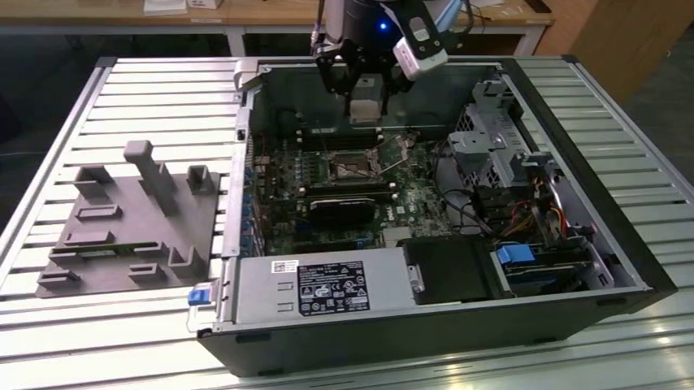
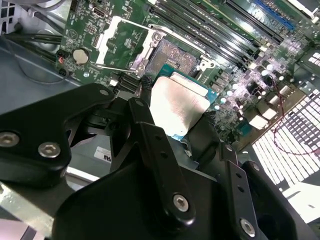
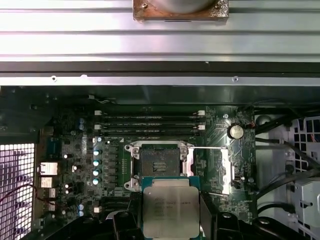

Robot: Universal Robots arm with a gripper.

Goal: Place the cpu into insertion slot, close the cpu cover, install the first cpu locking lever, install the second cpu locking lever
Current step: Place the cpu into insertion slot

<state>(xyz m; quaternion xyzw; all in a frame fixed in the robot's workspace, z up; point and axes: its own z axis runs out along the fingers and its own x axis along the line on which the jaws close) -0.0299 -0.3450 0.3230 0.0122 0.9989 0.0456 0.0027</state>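
Note:
My gripper (image 1: 366, 110) hangs over the back of the open computer case, shut on the cpu (image 3: 170, 207), a flat square chip with a pale silver face on a green edge. In both wrist views the cpu (image 2: 177, 102) sits between dark fingers (image 2: 145, 107), above the board and apart from it. The insertion slot (image 3: 157, 162) is bare, with a dark centre and a metal rim, just beyond the chip. The cpu cover (image 3: 212, 170) is swung open and lies beside the insertion slot (image 2: 175, 57). In the exterior view the insertion slot (image 1: 353, 165) lies below and in front of the gripper.
Long black memory slots (image 3: 150, 125) run beside the socket. A black heatsink block (image 1: 341, 210), a power supply (image 1: 325, 288) and a drive cage (image 1: 499, 146) fill the case. A grey fixture (image 1: 130, 219) lies on the slatted table at the exterior view's left.

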